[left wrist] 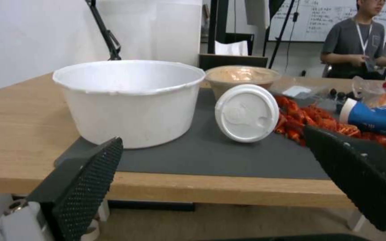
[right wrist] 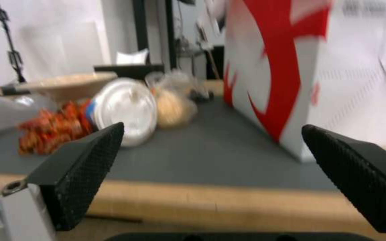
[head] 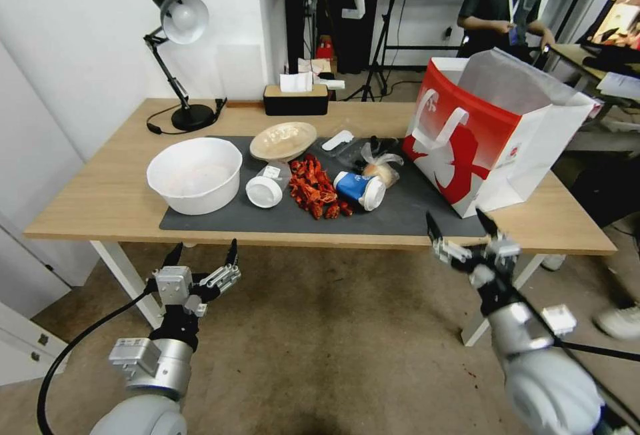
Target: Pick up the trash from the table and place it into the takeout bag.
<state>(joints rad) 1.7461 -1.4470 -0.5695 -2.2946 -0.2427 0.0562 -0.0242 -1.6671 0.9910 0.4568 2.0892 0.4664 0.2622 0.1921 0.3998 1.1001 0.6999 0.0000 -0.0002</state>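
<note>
1. Right now my right gripper (head: 463, 224) hangs just short of the table's (head: 100, 202) near edge, jaws spread wide and holding nothing; in its wrist view the two black pads frame the mat's near strip.
2. My left gripper (head: 203, 256) waits likewise below the near edge, jaws wide apart and empty, facing the white tub (head: 195, 174).
3. Outward from the right gripper, at about eleven o'clock, the blue paper cup (head: 357, 188) lies on its side on the dark grey mat (head: 400, 212), white lid toward me; the knotted clear bag (head: 381, 167) touches it behind.
4. At about one o'clock stands the takeout bag (head: 490, 132), upright, mouth open, just beside the cup and bag.
5. Farther toward ten o'clock lie the red shells (head: 313, 188), then the white-lidded clear cup (head: 265, 187) on its side, with the beige shallow bowl (head: 283, 140) behind.
6. My judgement: nothing is bagged yet; this is the reach toward a first piece.
7. The next move calls for going forward over the edge, most likely to the blue cup, and closing across its rounded body so it cannot roll away.
</note>
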